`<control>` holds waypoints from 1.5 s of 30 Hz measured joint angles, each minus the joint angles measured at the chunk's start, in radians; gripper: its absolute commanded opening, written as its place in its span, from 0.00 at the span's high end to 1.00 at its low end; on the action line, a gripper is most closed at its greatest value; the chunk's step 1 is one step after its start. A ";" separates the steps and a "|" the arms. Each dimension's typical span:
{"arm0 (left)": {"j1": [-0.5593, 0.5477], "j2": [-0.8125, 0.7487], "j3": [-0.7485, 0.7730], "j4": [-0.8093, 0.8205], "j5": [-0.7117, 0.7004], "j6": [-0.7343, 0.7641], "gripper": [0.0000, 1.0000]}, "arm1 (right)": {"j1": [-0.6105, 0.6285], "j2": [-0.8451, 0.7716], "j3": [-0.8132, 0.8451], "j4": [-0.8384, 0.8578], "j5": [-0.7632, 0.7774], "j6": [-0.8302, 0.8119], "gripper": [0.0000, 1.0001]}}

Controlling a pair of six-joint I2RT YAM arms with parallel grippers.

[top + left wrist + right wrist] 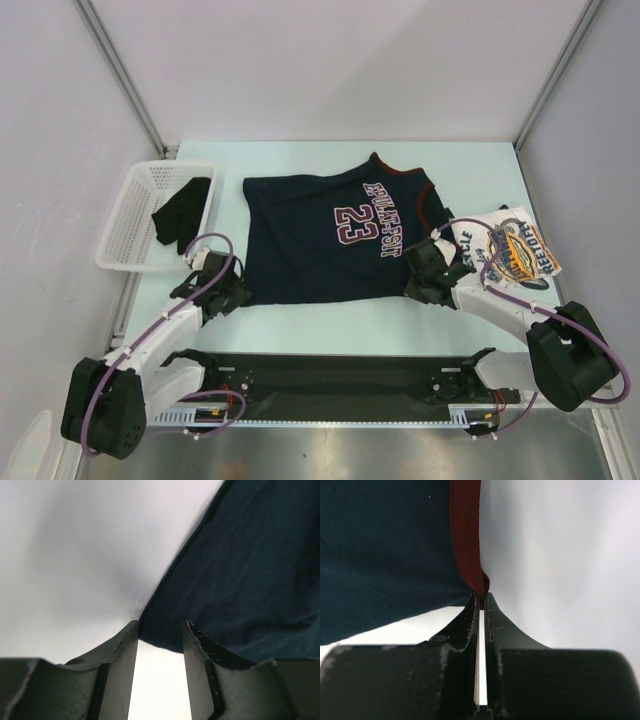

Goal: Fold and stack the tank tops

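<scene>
Straddled near-left corner of navy top [320, 235] with left gripper [161, 625], jaws half apart, nothing pinched yet. Pinched red trim [466, 535] at navy top's near-right corner in right gripper [483, 596], jaws closed, probably for lifting the hem to fold. Left white top [510, 250] right of navy top, awaiting stacking.

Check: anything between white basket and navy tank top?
Bare table between basket and navy tank top, except the left arm's cable loop at the near end; top view.

light: bright, even, from above — soft shadows | top view: sharp, glare on steel strip [400, 455] by bench [330, 320] near edge | left wrist: navy tank top [250, 555] edge blurred
</scene>
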 measured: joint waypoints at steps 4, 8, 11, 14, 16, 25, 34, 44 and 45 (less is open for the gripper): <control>0.000 0.040 -0.006 0.025 0.008 -0.008 0.66 | -0.001 0.000 0.000 0.000 -0.001 0.000 1.00; 0.001 0.077 -0.014 0.061 0.032 -0.022 1.00 | -0.002 -0.003 0.000 -0.002 -0.002 0.000 1.00; 0.001 0.082 -0.016 0.069 0.042 -0.019 1.00 | -0.002 -0.011 0.000 -0.007 -0.002 0.000 1.00; 0.001 0.048 -0.017 0.029 0.013 -0.033 1.00 | -0.002 -0.024 0.000 -0.018 0.002 0.000 1.00; 0.001 -0.011 -0.018 -0.022 -0.018 -0.055 0.99 | -0.001 -0.031 0.000 -0.026 0.009 0.000 1.00; 0.000 -0.323 -0.036 -0.174 -0.104 -0.153 0.90 | 0.041 -0.013 0.002 -0.042 0.017 0.010 1.00; 0.000 -0.216 -0.047 -0.200 -0.100 -0.156 0.96 | 0.074 -0.009 0.026 -0.077 0.042 0.016 1.00; 0.000 -0.207 -0.049 -0.169 -0.076 -0.121 0.40 | 0.074 0.002 0.120 -0.113 0.065 -0.010 1.00; 0.000 -0.213 -0.053 -0.166 -0.074 -0.112 0.39 | 0.074 0.008 0.121 -0.113 0.065 -0.010 1.00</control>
